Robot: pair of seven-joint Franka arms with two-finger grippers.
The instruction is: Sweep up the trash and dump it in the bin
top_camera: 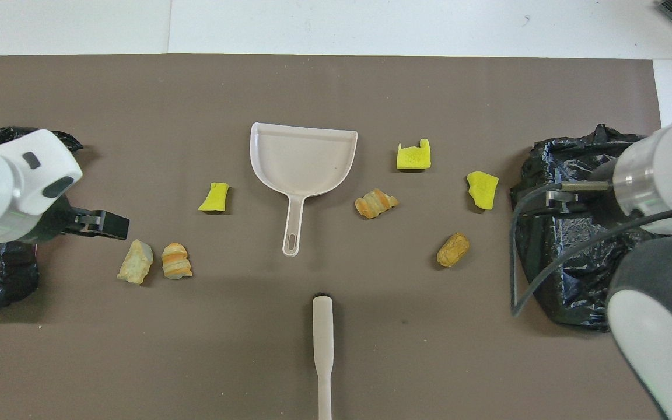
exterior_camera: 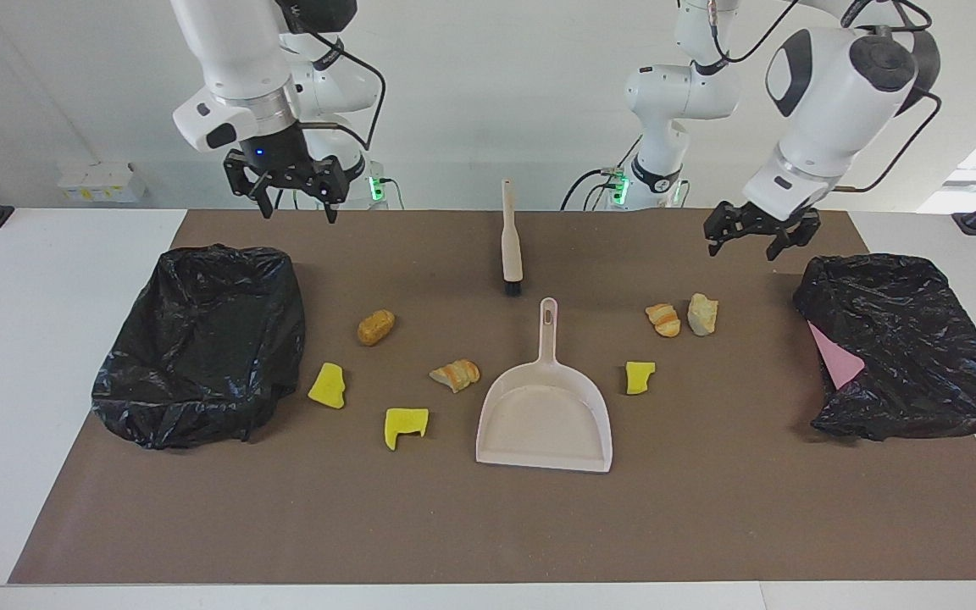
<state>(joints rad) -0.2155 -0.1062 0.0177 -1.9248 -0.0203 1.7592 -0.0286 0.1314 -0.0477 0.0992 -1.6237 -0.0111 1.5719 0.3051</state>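
Your brush (exterior_camera: 511, 244) lies between the two arms with its long axis running straight away from the robots, handle tip nearest them, bristles just short of the dustpan (exterior_camera: 546, 411) handle. Both sets of fingers hang released and empty above the desk (exterior_camera: 708, 508): the right gripper (exterior_camera: 289, 188) over the mat by the bin bag (exterior_camera: 200, 343) at its end, the left gripper (exterior_camera: 757, 235) above the two bread-like chunks. The trash (exterior_camera: 454, 374) lies scattered on both flanks of the dustpan, none swept. Neither arm looks clearly nearer the brush.
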